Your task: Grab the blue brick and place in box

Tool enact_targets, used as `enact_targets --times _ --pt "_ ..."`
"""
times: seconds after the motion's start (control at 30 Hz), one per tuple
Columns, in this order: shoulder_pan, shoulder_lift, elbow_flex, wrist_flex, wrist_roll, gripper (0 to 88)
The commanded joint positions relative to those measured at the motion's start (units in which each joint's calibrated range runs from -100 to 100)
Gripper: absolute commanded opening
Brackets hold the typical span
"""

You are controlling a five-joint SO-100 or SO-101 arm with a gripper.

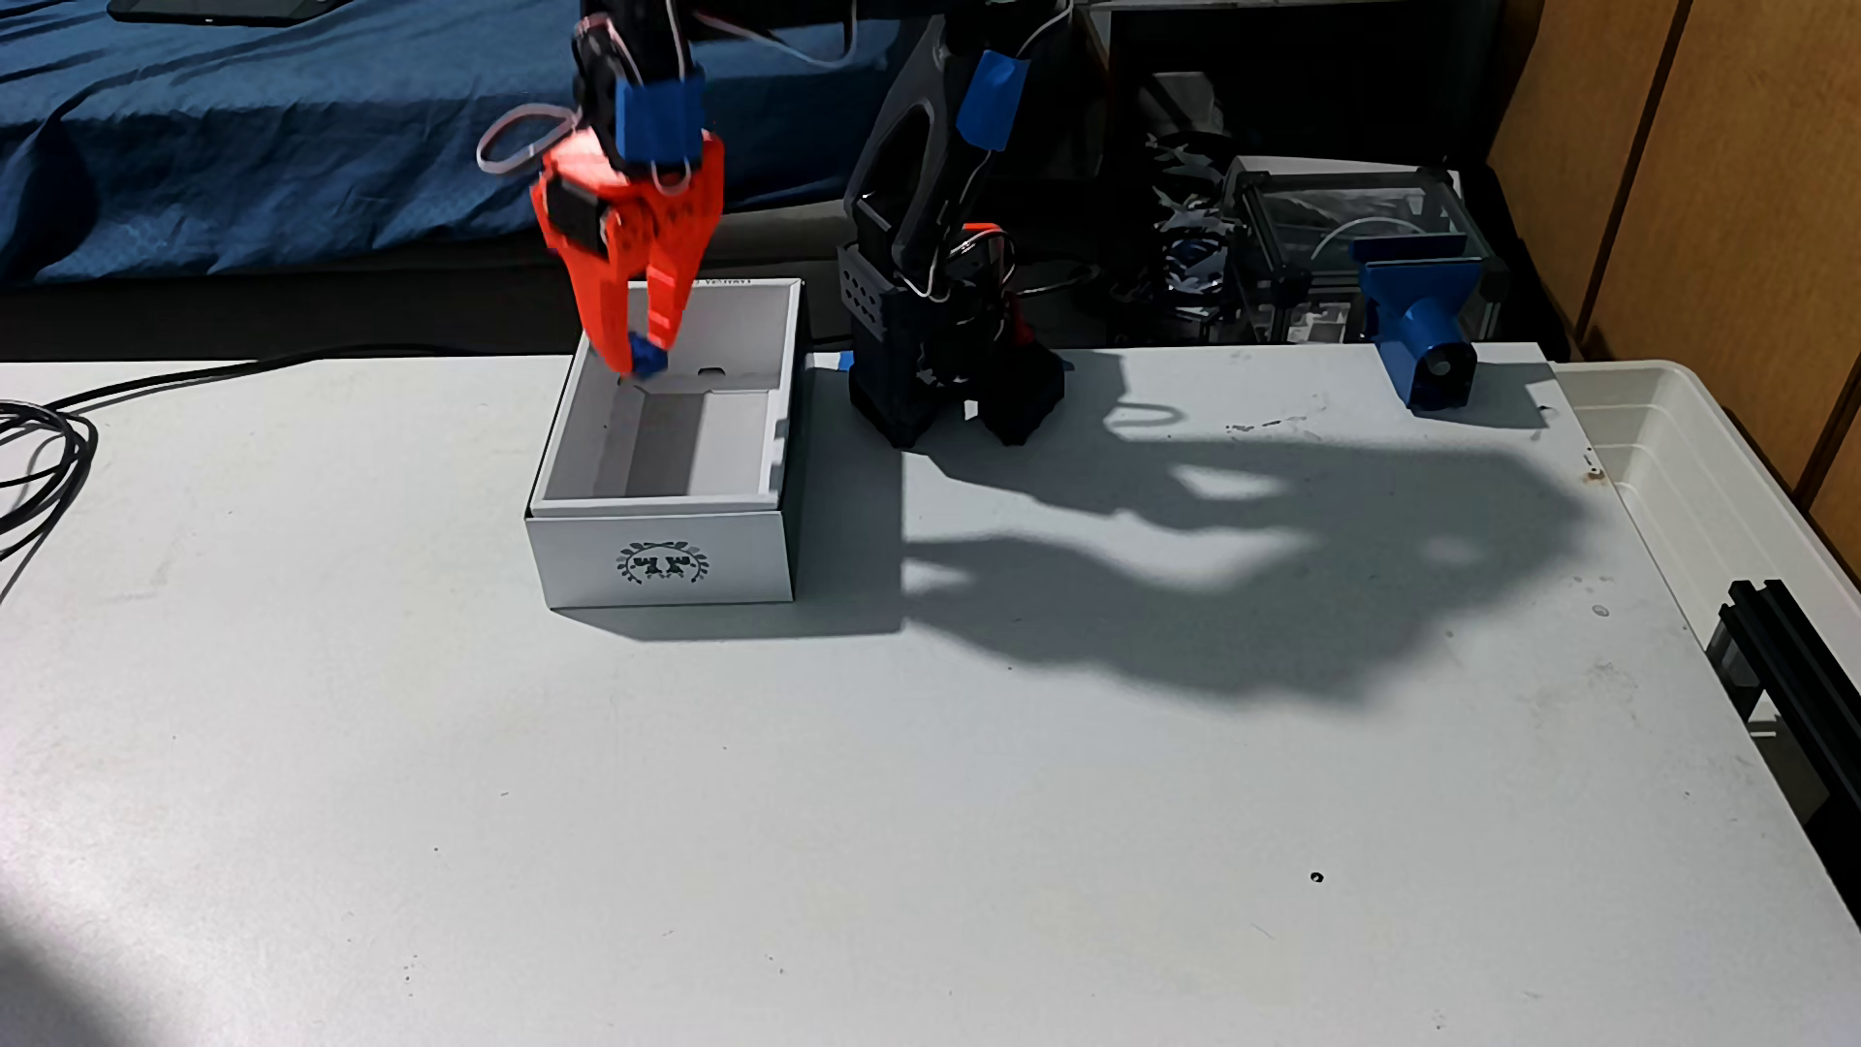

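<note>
In the fixed view my orange gripper hangs point-down over the far half of the box, a white cardboard box with a dark wreath emblem on its near short side. The small blue brick sits pinched between the two orange fingertips, at about the height of the box's rim. The gripper is shut on the brick. Most of the brick is hidden by the fingers.
The black arm base stands right of the box. A blue clamp-like part sits at the table's far right edge, beside a translucent tub. Cables lie at the left. The white table spreads wide in front.
</note>
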Motion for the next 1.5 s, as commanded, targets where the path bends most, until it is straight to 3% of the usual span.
enact_targets --times 0.0,1.1,1.47 --pt "-1.2 -1.6 4.6 -6.3 0.1 0.7" --pt "-3.4 -1.6 8.5 -9.9 -0.1 0.9" --pt "-3.4 -1.6 8.5 -9.9 -0.1 7.9"
